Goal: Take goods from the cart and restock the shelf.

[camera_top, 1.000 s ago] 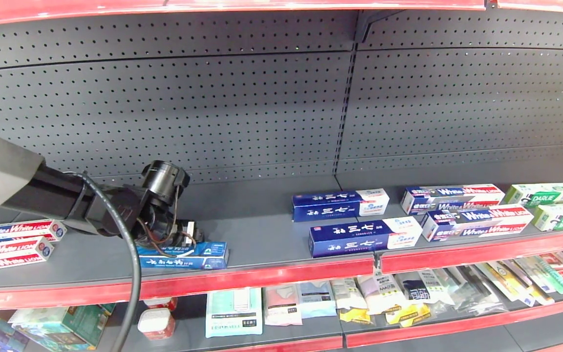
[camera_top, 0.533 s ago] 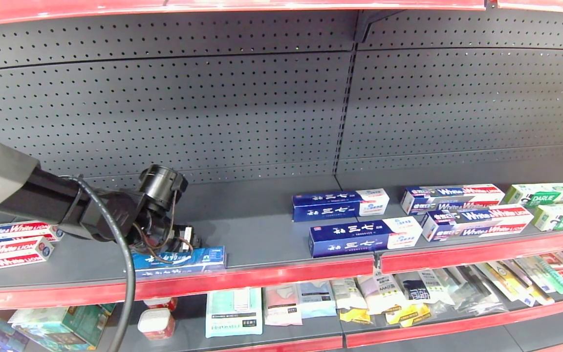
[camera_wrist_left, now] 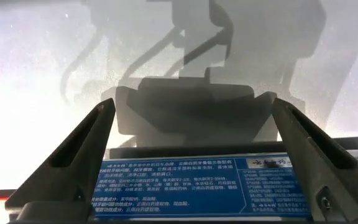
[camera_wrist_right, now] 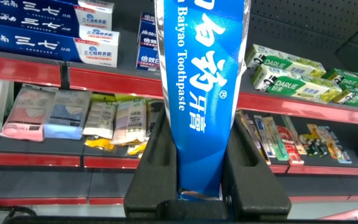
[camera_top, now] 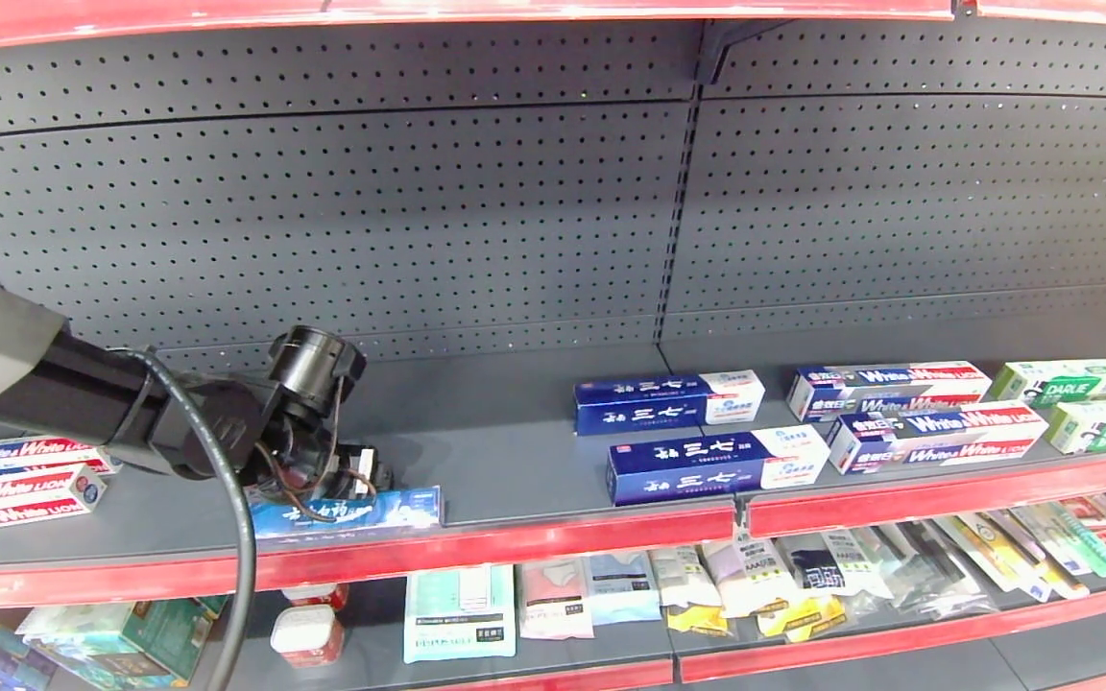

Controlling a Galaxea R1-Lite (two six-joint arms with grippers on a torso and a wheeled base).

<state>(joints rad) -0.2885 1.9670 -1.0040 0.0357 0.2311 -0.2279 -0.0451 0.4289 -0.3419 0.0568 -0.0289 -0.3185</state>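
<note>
1. Here, the left claw (camera_top: 361, 472) hangs low over the left part of the shelf (camera_top: 515, 451). Its fingers (camera_wrist_left: 73, 165) are spread wide apart and clamp nothing.
2. Directly under it, a pale blue toothpaste box (camera_top: 347, 511) lies flat on the shelf. It runs lengthwise along the red front lip (camera_top: 534, 539) and sits just beside it. In the left wrist view, its printed panel spans the gap between the two fingers.
3. The right claw (camera_wrist_right: 201, 143) is clenched on a bright blue toothpaste box (camera_wrist_right: 197, 62). This box stands upright between the claw's fingers, out in front of the shelving.
4. Left of the pale box, white-and-red boxes (camera_top: 20, 475) lie in two rows at the shelf's left end.
5. Well to the right, two dark blue boxes (camera_top: 716, 465) lie one behind the other. White-and-blue boxes (camera_top: 927, 422) come next, with green boxes (camera_top: 1081, 379) at the right end.
6. Behind everything rises the grey perforated back panel (camera_top: 419, 240).
7. The lower shelf (camera_top: 375, 624) carries flat packets (camera_top: 601, 590) and a small white-and-red jar (camera_top: 308, 633).
</note>
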